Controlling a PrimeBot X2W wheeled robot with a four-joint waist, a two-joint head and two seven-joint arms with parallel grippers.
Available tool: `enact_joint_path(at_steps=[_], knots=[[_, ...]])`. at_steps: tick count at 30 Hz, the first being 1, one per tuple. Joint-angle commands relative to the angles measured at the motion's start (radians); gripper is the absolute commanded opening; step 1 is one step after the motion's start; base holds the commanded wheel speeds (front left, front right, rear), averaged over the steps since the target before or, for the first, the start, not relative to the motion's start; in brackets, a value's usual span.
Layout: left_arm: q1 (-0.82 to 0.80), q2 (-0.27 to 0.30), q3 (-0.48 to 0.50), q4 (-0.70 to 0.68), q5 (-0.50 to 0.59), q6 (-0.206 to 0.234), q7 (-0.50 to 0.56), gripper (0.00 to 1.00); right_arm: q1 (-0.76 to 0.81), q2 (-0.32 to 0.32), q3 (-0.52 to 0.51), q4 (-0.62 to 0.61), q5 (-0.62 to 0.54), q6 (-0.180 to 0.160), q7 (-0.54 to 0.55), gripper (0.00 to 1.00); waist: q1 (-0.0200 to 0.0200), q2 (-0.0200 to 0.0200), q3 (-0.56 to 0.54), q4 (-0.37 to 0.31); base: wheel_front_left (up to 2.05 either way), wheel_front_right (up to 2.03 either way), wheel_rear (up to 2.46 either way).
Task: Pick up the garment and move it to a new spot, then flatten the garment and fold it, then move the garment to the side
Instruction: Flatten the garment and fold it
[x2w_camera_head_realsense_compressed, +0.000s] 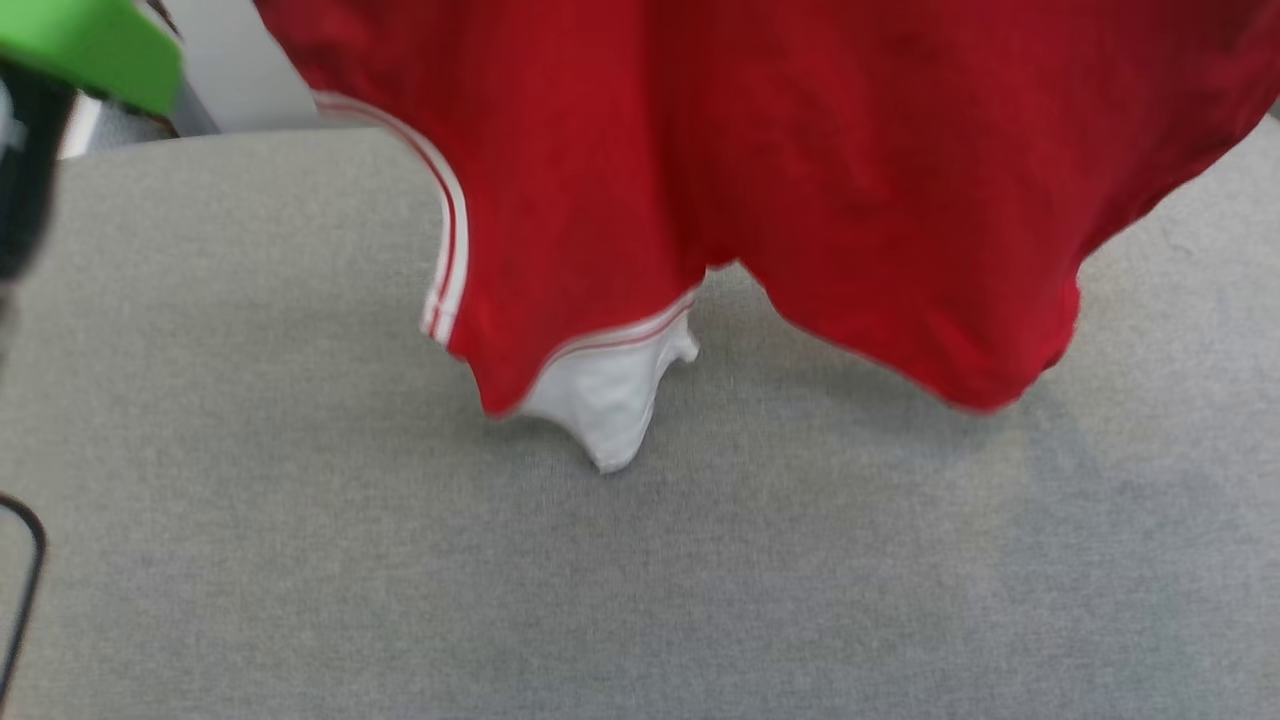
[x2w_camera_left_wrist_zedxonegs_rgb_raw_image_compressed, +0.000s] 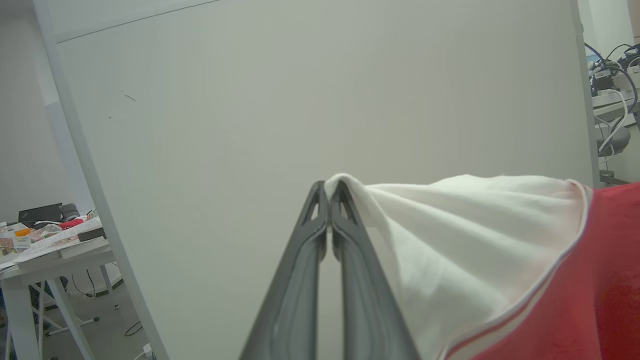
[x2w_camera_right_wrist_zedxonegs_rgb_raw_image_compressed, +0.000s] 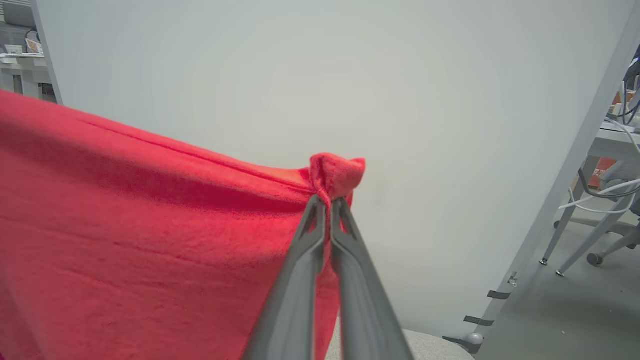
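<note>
The garment, red with white sleeves and striped trim, hangs in the air above the grey table; a white sleeve dangles lowest, close to the cloth surface. In the left wrist view my left gripper is shut on the edge of a white sleeve, with the red body trailing to the right. In the right wrist view my right gripper is shut on a bunched red corner of the garment, and the red cloth stretches off to the left.
A pale partition wall stands behind the table. A green and black object sits at the head view's upper left. A black cable loops at the left edge. Cluttered desks stand beyond the wall.
</note>
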Motion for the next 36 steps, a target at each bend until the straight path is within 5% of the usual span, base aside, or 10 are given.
enact_joint_path(at_steps=[1, 13, 26, 36], knots=[[-0.049, 0.02, 0.011, 0.017, 0.017, -0.01, -0.004, 0.0, -0.039, -0.005, 0.004, 0.013, -0.011, -0.001, -0.01, 0.0, 0.0, 0.0, 0.106, -0.001, 0.0, 0.0, 0.0], [-0.525, 0.035, -0.032, 0.279, 0.113, -0.166, -0.021, 0.0, -0.465, -0.02, 0.099, 0.215, -0.065, -0.001, -0.084, 0.0, 0.0, 0.0, 0.41, 0.007, 0.0, 0.0, 0.0], [-1.002, -0.102, -0.065, 0.774, 0.213, -0.194, -0.266, 0.0, -0.878, 0.046, 0.144, 0.56, -0.175, -0.001, -0.221, 0.0, 0.0, 0.0, 0.597, 0.013, 0.0, 0.0, 0.0], [-1.023, -0.155, -0.114, 1.0, 0.2, -0.23, -0.449, 0.0, -0.978, 0.095, 0.211, 0.736, -0.215, -0.001, -0.366, 0.0, 0.0, 0.0, 0.654, 0.041, 0.0, 0.0, 0.0]])
